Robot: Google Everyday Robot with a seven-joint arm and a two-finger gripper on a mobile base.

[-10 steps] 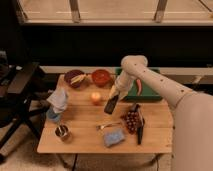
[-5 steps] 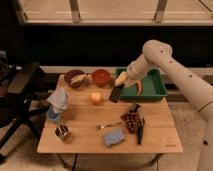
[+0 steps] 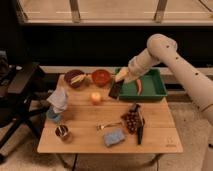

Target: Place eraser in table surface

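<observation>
Eraser point(image 3: 115, 90), flat black block, apparently in gripper point(image 3: 119, 83)

matt wooden table surface point(image 3: 150, 135), claw point(image 3: 126, 78) above

The tool point(image 3: 126, 78) hung shut on the eraser point(image 3: 115, 90) above the surface point(image 3: 155, 135), between the fruit point(image 3: 95, 97) on its left and the tray point(image 3: 156, 90) on its right. Two bowls point(image 3: 75, 78) sat behind the fruit. The sponge point(image 3: 114, 137) lay near the front edge, with the long-handled utensil point(image 3: 139, 131) to its right.
</observation>
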